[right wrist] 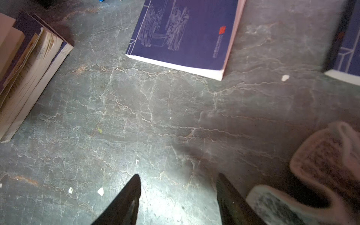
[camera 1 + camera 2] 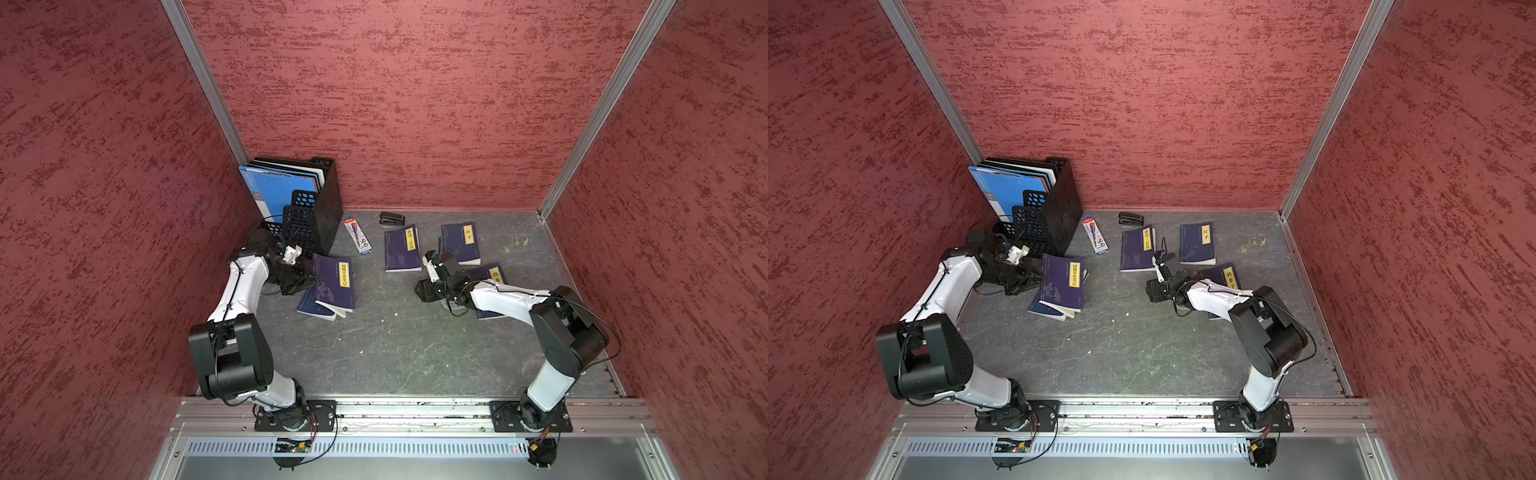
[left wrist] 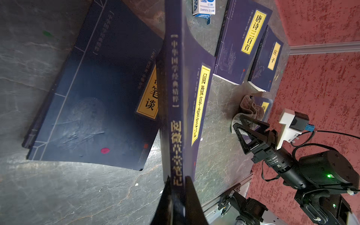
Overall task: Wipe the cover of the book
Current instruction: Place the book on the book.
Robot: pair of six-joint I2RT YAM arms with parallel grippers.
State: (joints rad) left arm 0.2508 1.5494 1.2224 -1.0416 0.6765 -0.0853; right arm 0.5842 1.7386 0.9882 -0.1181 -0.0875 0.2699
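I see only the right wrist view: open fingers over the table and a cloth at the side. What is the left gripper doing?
Observer: The left gripper is shut on the spine of a dark blue book, holding it tilted up.
Operator: Is anything below that book?
Observer: Yes, a second book lies flat under it, with a pink spot on its cover.
Operator: Where is the cloth, seen from outside?
Observer: The cloth is bunched close to the right gripper, beside a third book; whether it touches that book I cannot tell.
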